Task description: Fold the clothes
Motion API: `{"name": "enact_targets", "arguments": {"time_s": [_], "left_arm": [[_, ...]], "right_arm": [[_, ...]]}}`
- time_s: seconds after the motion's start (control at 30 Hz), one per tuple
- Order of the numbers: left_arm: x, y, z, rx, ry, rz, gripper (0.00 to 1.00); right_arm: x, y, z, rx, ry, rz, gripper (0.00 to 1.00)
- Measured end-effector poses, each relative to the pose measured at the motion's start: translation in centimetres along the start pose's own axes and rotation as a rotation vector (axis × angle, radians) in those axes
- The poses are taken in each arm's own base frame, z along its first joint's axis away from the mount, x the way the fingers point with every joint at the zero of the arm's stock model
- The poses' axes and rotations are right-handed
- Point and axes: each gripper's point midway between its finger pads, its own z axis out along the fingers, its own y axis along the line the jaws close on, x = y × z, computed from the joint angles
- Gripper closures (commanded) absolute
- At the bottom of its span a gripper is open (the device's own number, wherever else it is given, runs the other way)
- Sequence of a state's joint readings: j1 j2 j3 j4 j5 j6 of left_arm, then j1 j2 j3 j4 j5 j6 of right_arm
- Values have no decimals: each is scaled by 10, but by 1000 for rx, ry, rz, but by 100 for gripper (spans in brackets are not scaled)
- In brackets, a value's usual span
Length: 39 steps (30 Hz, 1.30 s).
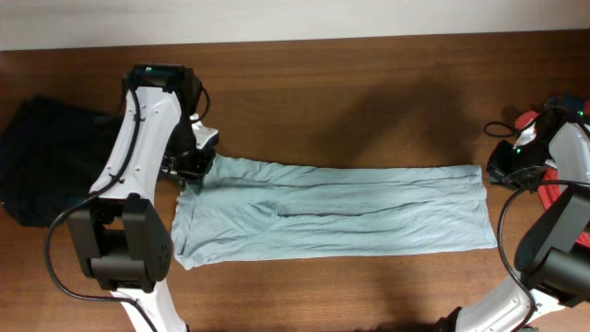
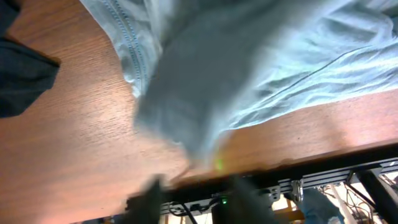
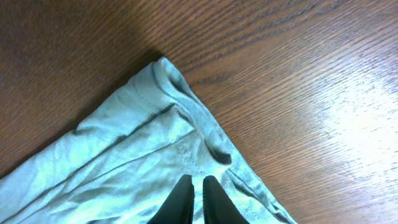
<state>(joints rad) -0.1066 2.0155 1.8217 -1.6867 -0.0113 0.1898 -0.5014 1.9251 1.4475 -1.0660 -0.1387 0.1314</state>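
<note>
We see the pale grey-blue T-shirt (image 1: 332,207) banded across the table (image 1: 369,92); left gripper (image 1: 192,171) apart at one end, right gripper (image 3: 196,190) together over its corner.

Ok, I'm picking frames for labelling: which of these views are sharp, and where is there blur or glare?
Left wrist: the T-shirt is smeared by motion blur, and there is glare on the table. Right wrist: sharp, with glare on the wood at right. Overhead: sharp and evenly lit, with soft shadows across the upper middle.
</note>
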Motion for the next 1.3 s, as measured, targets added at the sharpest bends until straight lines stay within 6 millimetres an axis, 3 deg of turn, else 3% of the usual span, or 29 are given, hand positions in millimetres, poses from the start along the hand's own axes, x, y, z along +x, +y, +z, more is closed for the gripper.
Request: {"name": "enact_targets", "arguments": {"time_s": [0.03,0.07,0.1,0.27,0.33,0.43,0.57,0.63,0.77,0.87,1.1,1.3], "left_arm": [[0,0,0,1,0,-1,16],[0,0,0,1,0,-3,13],[0,0,0,3,0,-3,4],[-5,2,-1,-9,-23,-5,4],[-20,6,-8,-13,-95,-12,5],[-36,9,-14,5,-174,-24,23],[-61,10,-21,55,-286,-53,82],[-75,7,-26,83,-350,-53,99],[-96,-5,-35,131,-440,-24,99],[-117,-17,-34,136,-512,16,99],[-117,-31,14,161,-456,40,99],[-119,-30,22,159,-456,47,99]], "right_arm": [[0,0,0,0,0,3,75],[0,0,0,0,0,3,70],[0,0,0,-1,0,1,69],[-3,18,-1,-102,-11,-31,65],[-4,33,-2,-178,-16,-72,64],[-1,55,-3,-244,-13,-135,62],[8,78,-3,-288,6,-204,61],[14,85,-3,-298,23,-216,61],[28,94,-2,-299,71,-232,62],[37,108,2,-277,90,-258,71],[48,116,19,-180,130,-260,78],[53,107,50,-138,193,-224,91]]}}
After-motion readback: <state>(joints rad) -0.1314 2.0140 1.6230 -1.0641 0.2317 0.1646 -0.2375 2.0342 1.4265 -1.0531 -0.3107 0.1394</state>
